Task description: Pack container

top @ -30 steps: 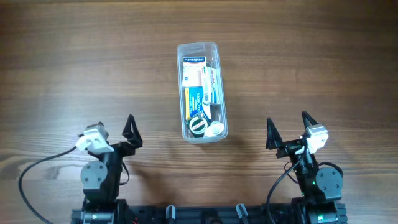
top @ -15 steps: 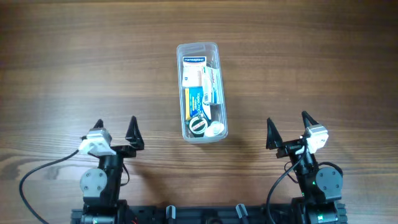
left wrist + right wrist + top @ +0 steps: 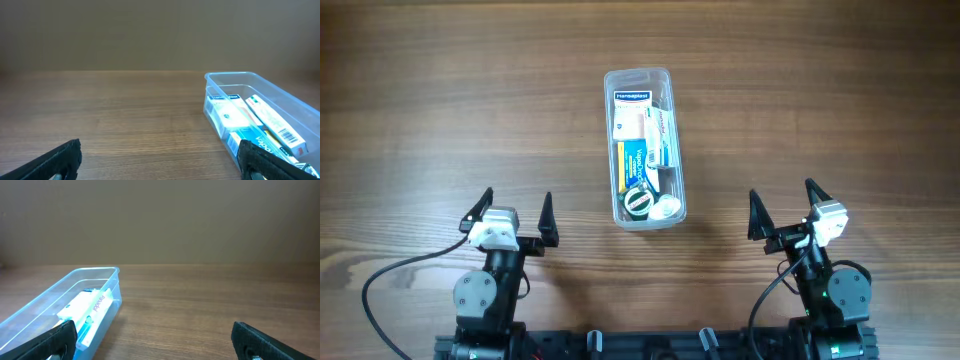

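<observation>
Wood-grain tabletop (image 3: 440,100), brown, bare over most of its width. The clear plastic container (image 3: 609,150) lies on it lengthwise, roughly midway between my two arms and out ahead of both, its long sides running away from me.

Contents, far end to near end:
- white box with blue band (image 3: 632,112), at the far end;
- blue-and-yellow box (image 3: 630,165) along the wall on my left;
- white-and-teal box (image 3: 662,138) beside it, toward the wall on my right;
- dark green roll (image 3: 639,201) at the near end, with a small white round thing (image 3: 667,208) just beside it. I cannot tell what the round thing is.

My left fingers (image 3: 547,215) are spread wide with nothing between them, low at the near edge and well apart from the container. From the left wrist, the tub shows off to the right, beyond my fingertip.

My right fingers (image 3: 755,215) are likewise spread wide and bare, also back near the edge and well apart from the tub. From that wrist it shows off to the left.

A black cable (image 3: 390,268) loops across the tabletop from the left arm's base.
</observation>
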`<action>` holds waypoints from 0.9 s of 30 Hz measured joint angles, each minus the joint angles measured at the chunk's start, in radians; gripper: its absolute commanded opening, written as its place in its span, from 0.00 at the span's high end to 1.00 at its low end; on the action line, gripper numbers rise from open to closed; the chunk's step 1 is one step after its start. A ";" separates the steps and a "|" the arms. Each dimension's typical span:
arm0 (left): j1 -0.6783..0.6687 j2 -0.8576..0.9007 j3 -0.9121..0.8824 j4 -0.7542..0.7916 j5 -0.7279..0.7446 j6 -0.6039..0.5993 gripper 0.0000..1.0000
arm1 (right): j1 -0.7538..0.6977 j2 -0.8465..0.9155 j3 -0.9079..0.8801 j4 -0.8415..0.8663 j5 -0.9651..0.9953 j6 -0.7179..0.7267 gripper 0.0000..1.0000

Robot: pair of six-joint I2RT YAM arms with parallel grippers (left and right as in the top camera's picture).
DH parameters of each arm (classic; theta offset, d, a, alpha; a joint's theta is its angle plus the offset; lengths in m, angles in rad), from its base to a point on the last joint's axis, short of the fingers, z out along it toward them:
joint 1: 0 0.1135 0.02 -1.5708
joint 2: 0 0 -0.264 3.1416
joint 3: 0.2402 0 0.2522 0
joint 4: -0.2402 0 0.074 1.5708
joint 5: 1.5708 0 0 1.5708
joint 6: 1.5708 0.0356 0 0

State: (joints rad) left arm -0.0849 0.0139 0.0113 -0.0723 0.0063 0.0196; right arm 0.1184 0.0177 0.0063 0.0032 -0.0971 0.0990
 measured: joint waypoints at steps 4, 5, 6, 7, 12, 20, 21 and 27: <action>0.039 0.000 0.000 0.000 0.002 0.006 0.00 | 0.000 0.000 0.000 0.000 0.000 0.000 0.00; 0.046 0.000 0.000 0.000 0.002 0.006 0.00 | 0.000 0.000 0.000 0.000 0.000 0.000 0.00; 0.053 0.000 0.000 0.000 0.002 0.006 0.00 | 0.000 0.000 0.000 0.000 0.000 0.000 0.00; 0.055 0.000 0.000 0.000 0.002 0.006 0.00 | 0.000 0.000 0.000 0.000 0.000 0.000 0.00; 0.055 0.000 0.000 0.000 0.003 0.006 0.00 | 0.000 0.000 0.000 0.000 0.000 0.000 0.00; 0.055 0.000 0.000 0.000 0.003 0.006 0.00 | 0.000 0.000 0.000 0.000 0.000 0.000 0.00; 0.055 0.000 0.000 0.000 0.003 0.006 0.00 | 0.000 0.000 0.000 0.000 0.000 0.000 0.00; 0.055 0.000 0.000 0.000 0.003 0.006 0.00 | 0.000 0.000 0.000 0.000 0.000 0.000 0.00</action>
State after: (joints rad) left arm -0.0296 0.0139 0.0113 -0.0723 0.0090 0.0254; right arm 0.1184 0.0177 0.0063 0.0032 -0.0975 0.0990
